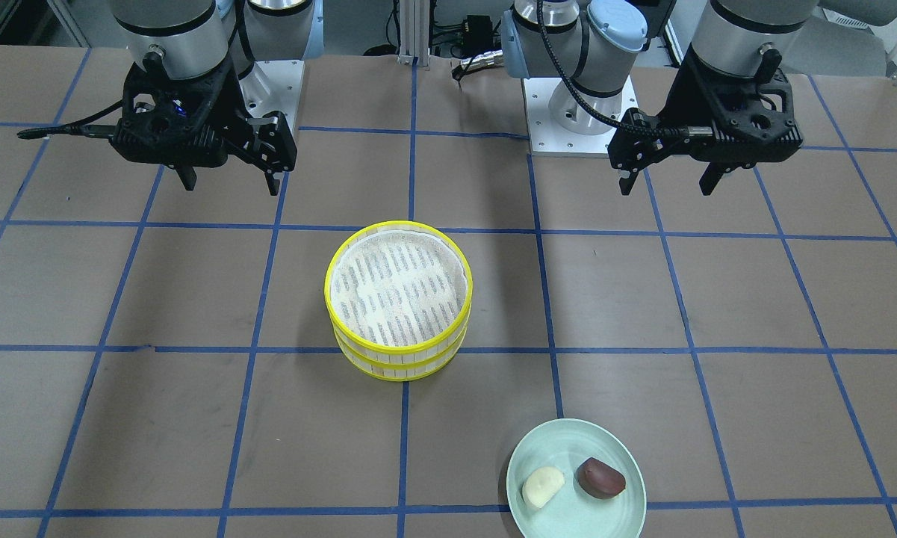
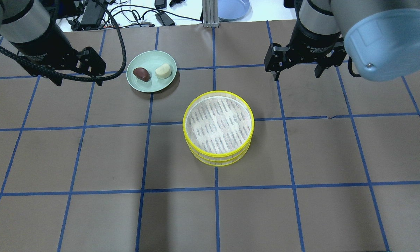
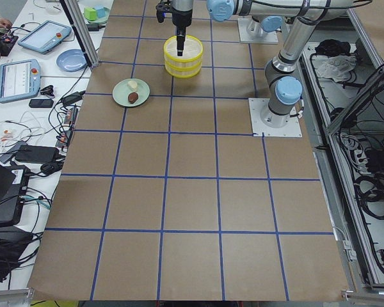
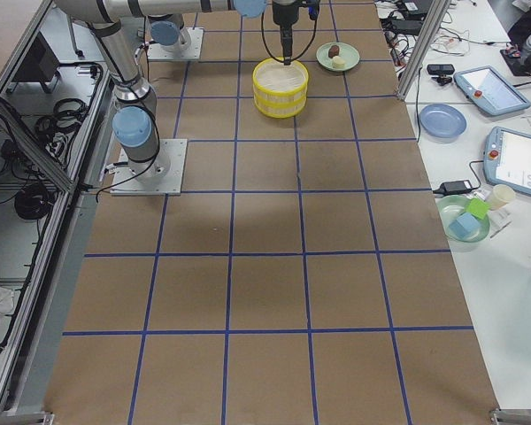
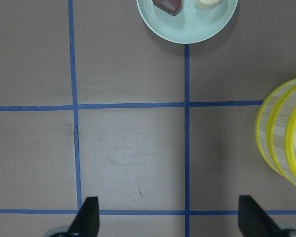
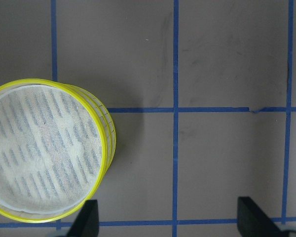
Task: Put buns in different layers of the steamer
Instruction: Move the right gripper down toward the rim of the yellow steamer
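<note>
The two steamer layers are stacked in the middle of the table, the top layer (image 1: 398, 288) on the bottom layer (image 1: 399, 368), both also in the overhead view (image 2: 218, 126). The top liner is empty. A cream-white bun (image 1: 543, 486) and a dark reddish-brown bun (image 1: 600, 478) lie side by side on a mint-green plate (image 1: 568, 444), also shown in the overhead view (image 2: 150, 84). My left gripper (image 2: 79, 82) is open and empty, hovering beside the plate. My right gripper (image 2: 296, 75) is open and empty, hovering beyond the steamer. The left wrist view shows the plate (image 5: 187, 27); the right wrist view shows the steamer (image 6: 47, 148).
The brown table is marked with a blue tape grid. The two arm bases (image 1: 579, 112) (image 1: 269, 82) stand on the robot's side. Off the mat on the operators' side lie cables and a blue plate (image 2: 232, 8).
</note>
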Available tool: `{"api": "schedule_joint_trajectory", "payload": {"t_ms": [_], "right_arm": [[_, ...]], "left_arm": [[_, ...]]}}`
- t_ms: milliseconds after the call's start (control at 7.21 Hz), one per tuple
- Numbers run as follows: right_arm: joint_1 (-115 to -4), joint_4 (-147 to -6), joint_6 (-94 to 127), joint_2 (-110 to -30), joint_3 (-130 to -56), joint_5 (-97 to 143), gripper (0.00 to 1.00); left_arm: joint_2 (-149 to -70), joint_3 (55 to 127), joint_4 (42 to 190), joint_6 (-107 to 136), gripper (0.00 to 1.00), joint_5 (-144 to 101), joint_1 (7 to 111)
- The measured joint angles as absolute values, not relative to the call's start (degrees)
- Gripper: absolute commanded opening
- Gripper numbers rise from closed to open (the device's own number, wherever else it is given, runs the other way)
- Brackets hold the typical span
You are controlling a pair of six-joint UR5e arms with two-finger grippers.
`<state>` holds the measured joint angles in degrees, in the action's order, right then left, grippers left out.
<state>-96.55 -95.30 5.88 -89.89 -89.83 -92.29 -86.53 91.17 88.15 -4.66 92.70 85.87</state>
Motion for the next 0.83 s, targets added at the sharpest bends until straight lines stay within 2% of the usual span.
{"api": "schedule_joint_trajectory", "payload": {"t_ms": [832], "right_arm": [[-96.8,-95.0,5.9,-89.6,-90.1,-90.1,1.0]], "left_arm": [[-86.7,91.2,88.3,-4.4,1.0,92.3,85.5]]}}
